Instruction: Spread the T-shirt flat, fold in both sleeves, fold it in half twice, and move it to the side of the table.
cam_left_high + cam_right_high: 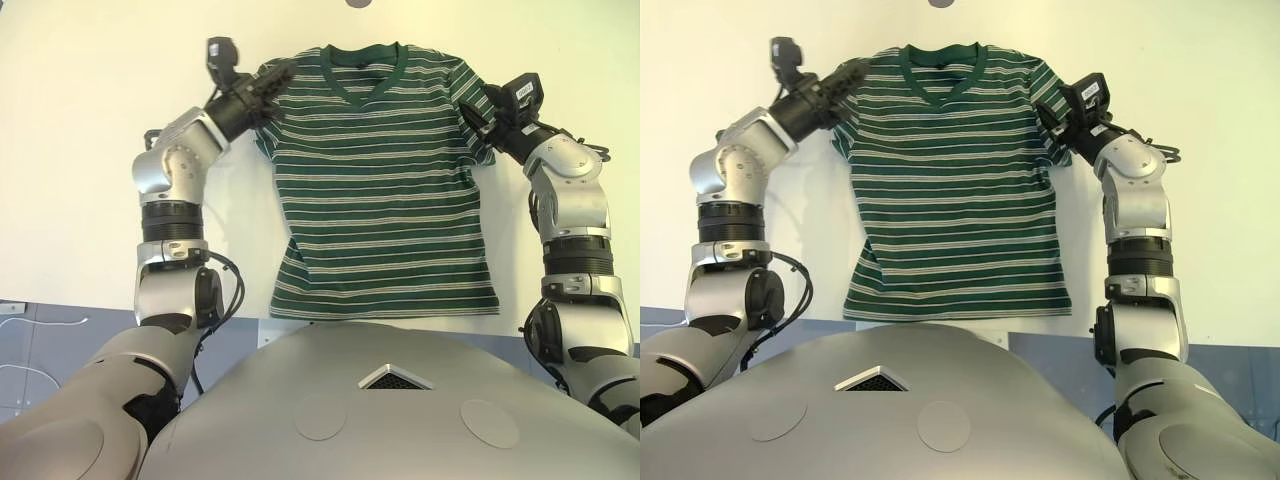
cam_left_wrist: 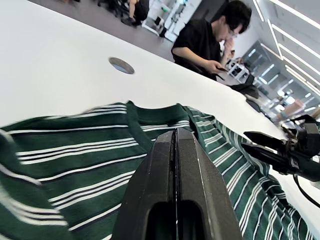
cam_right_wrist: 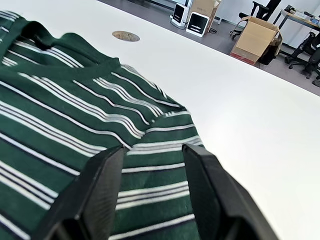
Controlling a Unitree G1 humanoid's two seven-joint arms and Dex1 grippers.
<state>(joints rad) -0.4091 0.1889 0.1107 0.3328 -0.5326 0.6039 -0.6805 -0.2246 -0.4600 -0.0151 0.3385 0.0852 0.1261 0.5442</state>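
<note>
T-shirt [image 1: 385, 180] lies spread flat on the white table [image 1: 90, 100], collar away from the robot. The left gripper [image 2: 175, 134] moves above one sleeve, fingers pressed together. The right gripper [image 3: 152, 150] straddles the other sleeve, fingers apart, likely readying the sleeve fold.

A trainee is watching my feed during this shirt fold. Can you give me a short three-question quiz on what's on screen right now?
1. True or false: the T-shirt is already folded in half.
2. The right gripper is: A) shut on the hem; B) open, with its fingers over a sleeve; C) resting on bare table, away from the cloth.
3. Fill in: in the left wrist view, the left gripper has its fingers ____.

Key: 1 false, it lies spread out at full length; 2 B; 3 shut.
</note>
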